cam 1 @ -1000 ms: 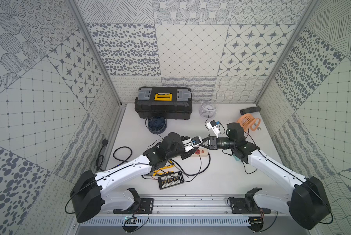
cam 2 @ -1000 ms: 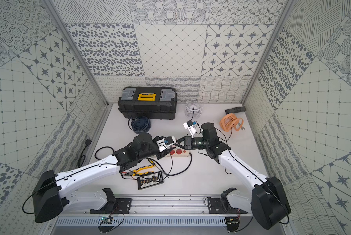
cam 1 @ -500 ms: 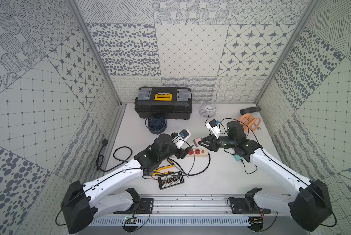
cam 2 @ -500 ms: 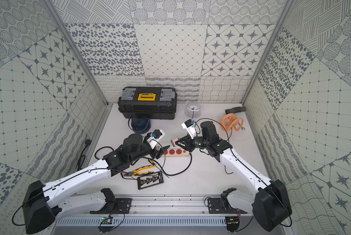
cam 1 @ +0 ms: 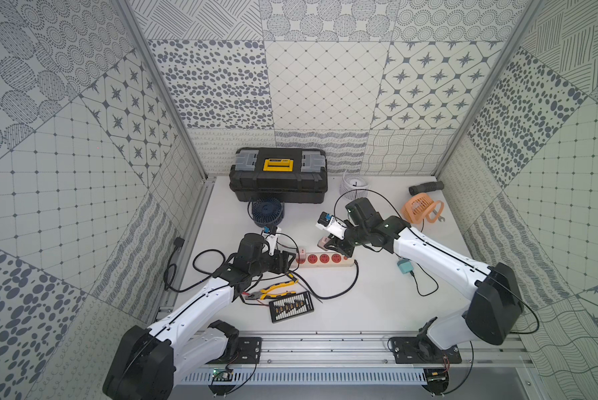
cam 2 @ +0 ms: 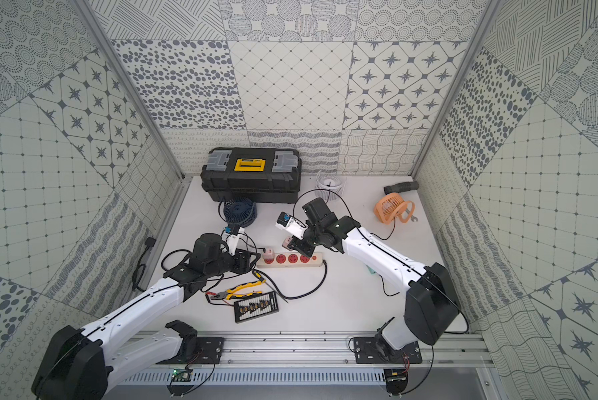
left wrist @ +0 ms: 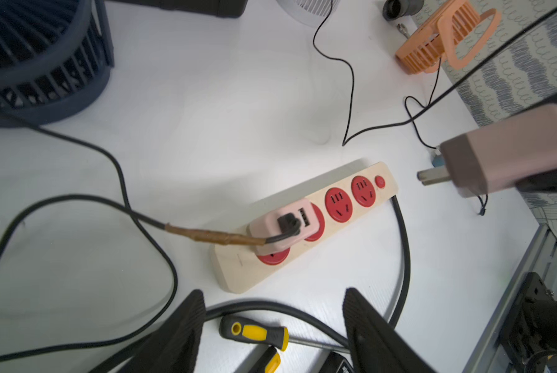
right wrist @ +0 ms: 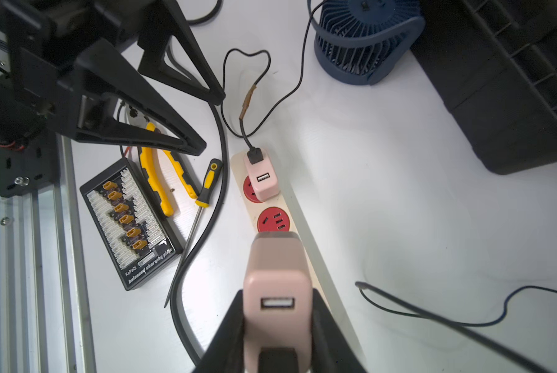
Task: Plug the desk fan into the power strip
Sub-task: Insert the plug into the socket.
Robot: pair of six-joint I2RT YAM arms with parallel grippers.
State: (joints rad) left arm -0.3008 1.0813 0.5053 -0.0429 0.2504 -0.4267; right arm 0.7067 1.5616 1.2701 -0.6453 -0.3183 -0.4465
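The left gripper has backed off the strip, jaws spread, leaving the adapter wired to the fan in its end socket. The right gripper pinches the white fan's adapter above the strip; it is probably light, rigid and slick, so grip its flat sides.

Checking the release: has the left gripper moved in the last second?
Yes. The left gripper has drawn back off the power strip toward its base; it sits open beyond the end with the pink adapter.
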